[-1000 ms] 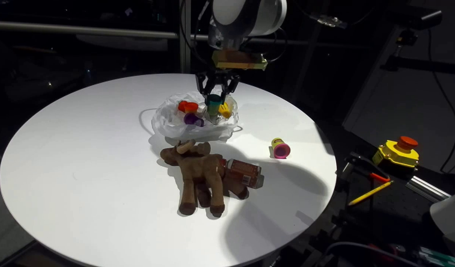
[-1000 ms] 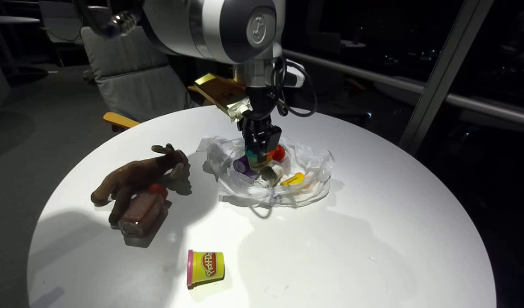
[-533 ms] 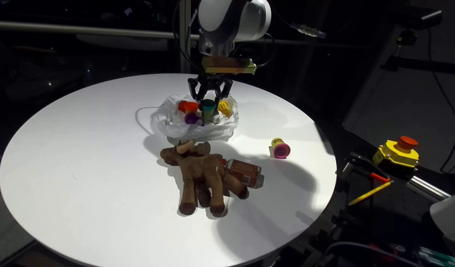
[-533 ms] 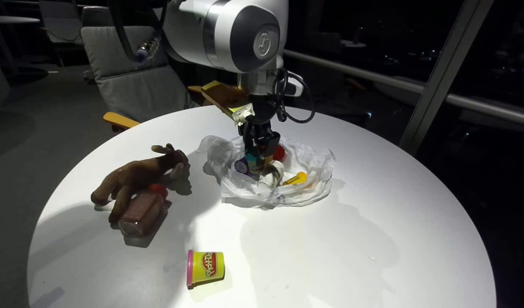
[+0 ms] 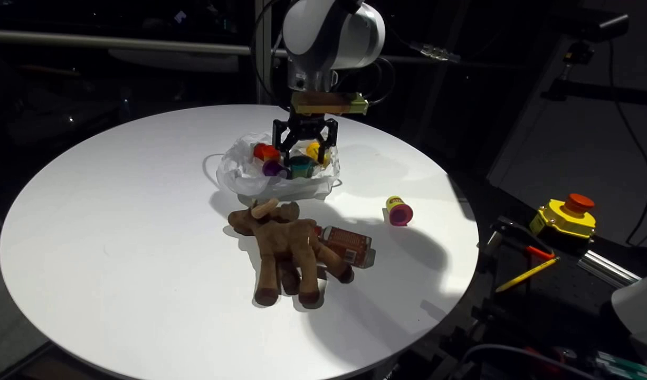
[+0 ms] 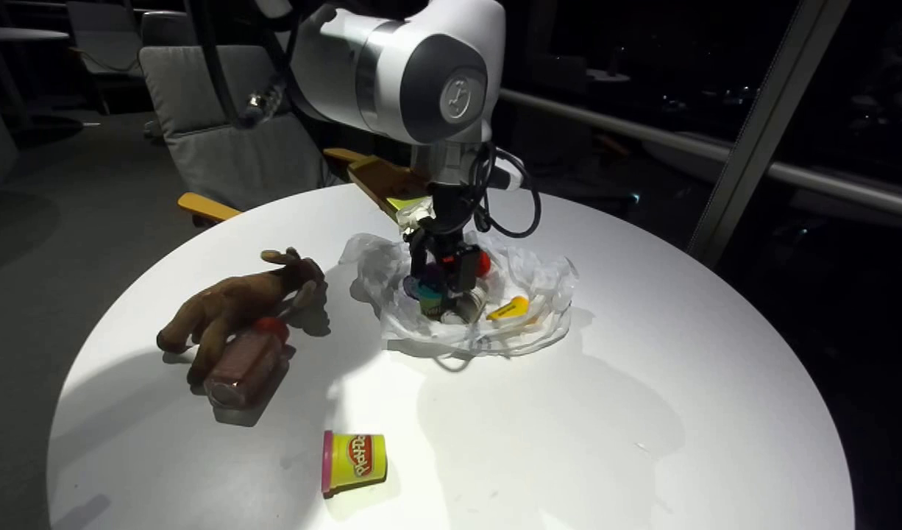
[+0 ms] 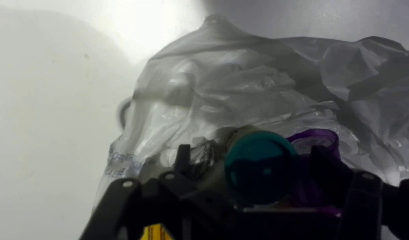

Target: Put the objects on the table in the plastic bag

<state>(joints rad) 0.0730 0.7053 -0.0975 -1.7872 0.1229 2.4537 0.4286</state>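
The white plastic bag [image 5: 244, 182] lies open on the table; it also shows in an exterior view [image 6: 550, 298] and the wrist view [image 7: 221, 90]. My gripper [image 5: 304, 158] is low inside it, fingers apart around the teal-lidded can [image 7: 261, 163], with gaps on both sides. The can stands in the bag. A purple can [image 5: 273, 169], orange-red items [image 5: 268, 152], a yellow item [image 6: 510, 308] and a whitish bottle [image 6: 469, 305] lie in the bag. Outside it lie a pink-lidded Play-Doh can [image 6: 357, 462], a brown plush moose [image 5: 281, 237] and a red bottle [image 5: 348, 246].
The round white table [image 5: 117, 264] has a curved edge. The moose lies just in front of the bag and overlaps the red bottle in an exterior view. A grey chair [image 6: 223, 125] stands behind the table. A yellow emergency-stop box [image 5: 563, 219] sits off the table.
My gripper has moved down into the bag and its fingers have spread. The teal-lidded can, earlier held between them, has gone down into the bag and been let go.
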